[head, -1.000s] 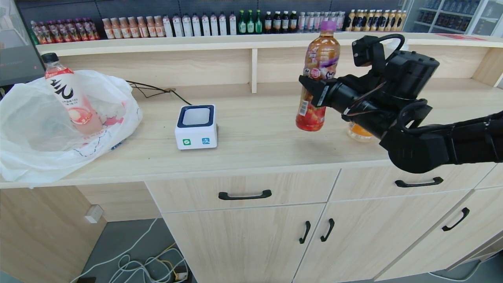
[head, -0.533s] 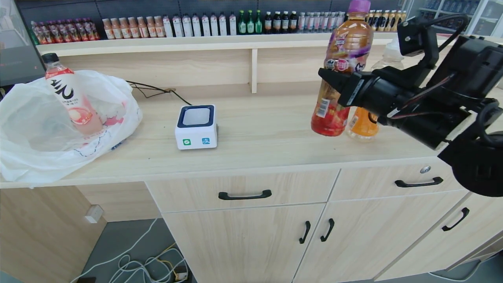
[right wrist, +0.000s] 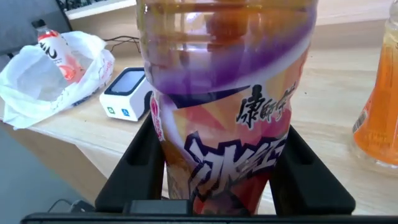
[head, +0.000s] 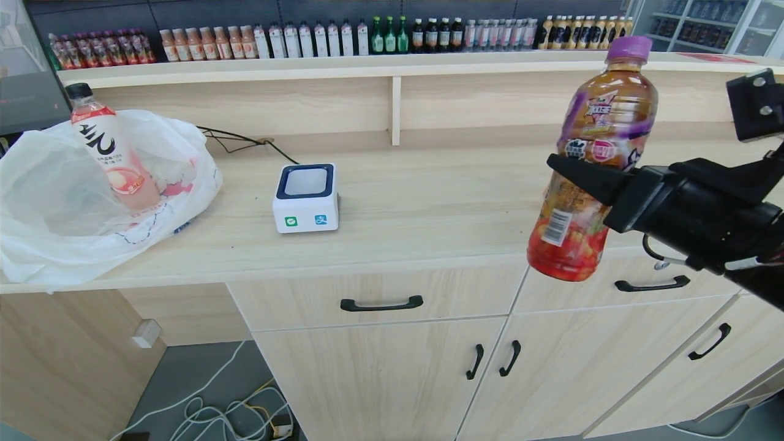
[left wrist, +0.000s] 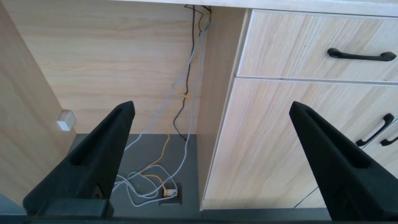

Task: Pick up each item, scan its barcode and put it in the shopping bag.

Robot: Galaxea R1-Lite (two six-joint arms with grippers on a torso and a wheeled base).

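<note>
**Item two in hand, scan pending**

Right gripper (head: 580, 173) clamped on the tea bottle (head: 607, 110) at mid-label; one finger each side of the body in the right wrist view; bottle near upright, purple cap up, tilted a little; it hangs in the air at the robot's right, over or just before the front edge of the counter (head: 416, 202), well apart from the scanner (head: 305, 196); barcode (head: 556, 228) on the lower label faces the head camera, not the scanner window.

Left gripper (left wrist: 217, 162) spread wide and empty, low beside the cabinet (left wrist: 292, 118) front.

Bag (head: 55, 233) lies open at the counter's left end; pink bottle (head: 110, 147) leans inside it, neck out, so item one looks finished.

Orange bottle (right wrist: 376, 118) stands on the counter just beside the held one; untouched.

Progress, as judged: one of three bagged; tea bottle picked up but not yet scanned; left to do: carry it across to the scanner with the barcode turned to the window, bag it, then the orange bottle.
</note>
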